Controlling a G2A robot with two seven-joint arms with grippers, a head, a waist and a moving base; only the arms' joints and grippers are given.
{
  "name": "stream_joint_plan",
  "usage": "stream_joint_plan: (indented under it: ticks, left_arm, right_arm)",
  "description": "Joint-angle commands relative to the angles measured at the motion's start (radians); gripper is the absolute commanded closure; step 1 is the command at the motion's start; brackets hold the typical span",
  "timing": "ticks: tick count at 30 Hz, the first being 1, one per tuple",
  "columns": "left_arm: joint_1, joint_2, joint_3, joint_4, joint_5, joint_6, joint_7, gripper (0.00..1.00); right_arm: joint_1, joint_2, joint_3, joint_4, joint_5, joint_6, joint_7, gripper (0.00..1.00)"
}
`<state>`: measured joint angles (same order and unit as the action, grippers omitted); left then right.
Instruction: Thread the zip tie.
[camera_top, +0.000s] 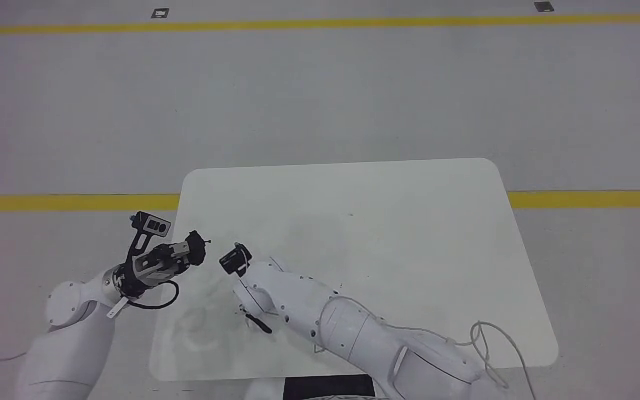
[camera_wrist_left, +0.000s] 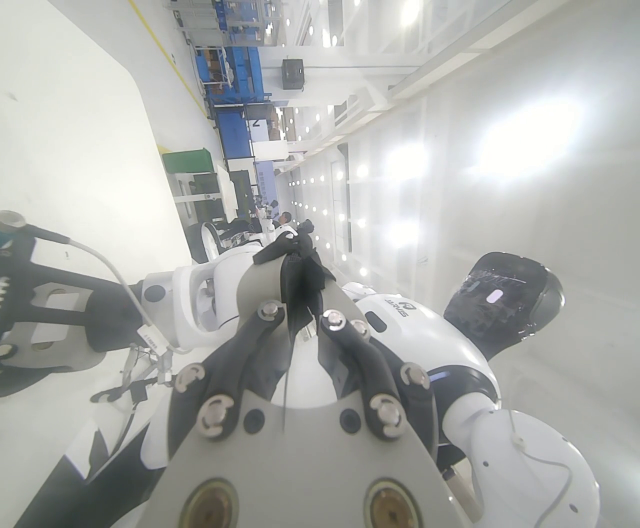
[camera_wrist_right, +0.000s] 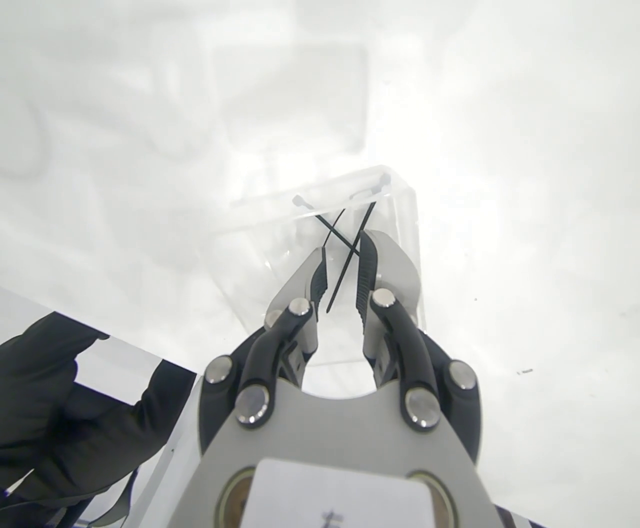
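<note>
Zip ties (camera_wrist_right: 350, 260) — black, table (camera_top: 420, 230) white

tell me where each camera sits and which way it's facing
Top view: above the arms, looking down at the table; both arms show.
Left wrist view: on the left wrist, facing back at the robot's head; left gripper shows, shut on a zip tie.
Right wrist view: on the right wrist, looking down into a clear box of zip ties; mostly shut right gripper shows.
Shared: top and left wrist views both show the left gripper.
</note>
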<state>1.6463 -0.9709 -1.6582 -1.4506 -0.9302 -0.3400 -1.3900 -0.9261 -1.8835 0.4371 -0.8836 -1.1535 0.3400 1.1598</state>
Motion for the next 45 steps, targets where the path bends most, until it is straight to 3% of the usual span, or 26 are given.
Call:
stream_joint_plan:
  ticks: [1, 9, 20, 31, 45]
  left_arm:
    - [0.000, 0.000, 0.000, 0.000, 0.000, 0.000, 0.000, 1.00]
    - [0.000, 0.000, 0.000, 0.000, 0.000, 0.000, 0.000, 1.00]
    - [0.000, 0.000, 0.000, 0.000, 0.000, 0.000, 0.000, 1.00]
    - [0.000, 0.000, 0.000, 0.000, 0.000, 0.000, 0.000, 1.00]
    - [0.000, 0.000, 0.000, 0.000, 0.000, 0.000, 0.000, 1.00]
  right_arm:
    - [0.005, -0.003, -0.005, 0.012, 0.008, 0.000, -0.007, 0.85]
    - [0.021, -0.011, -0.022, 0.045, 0.022, 0.000, -0.021, 0.84]
    - [0.014, -0.009, -0.014, 0.027, -0.026, 0.000, 0.003, 0.75]
    - [-0.001, -0.002, 0.003, -0.009, -0.074, 0.000, 0.031, 0.76]
    - [0.014, -0.009, -0.013, 0.027, -0.037, 0.000, 0.034, 0.85]
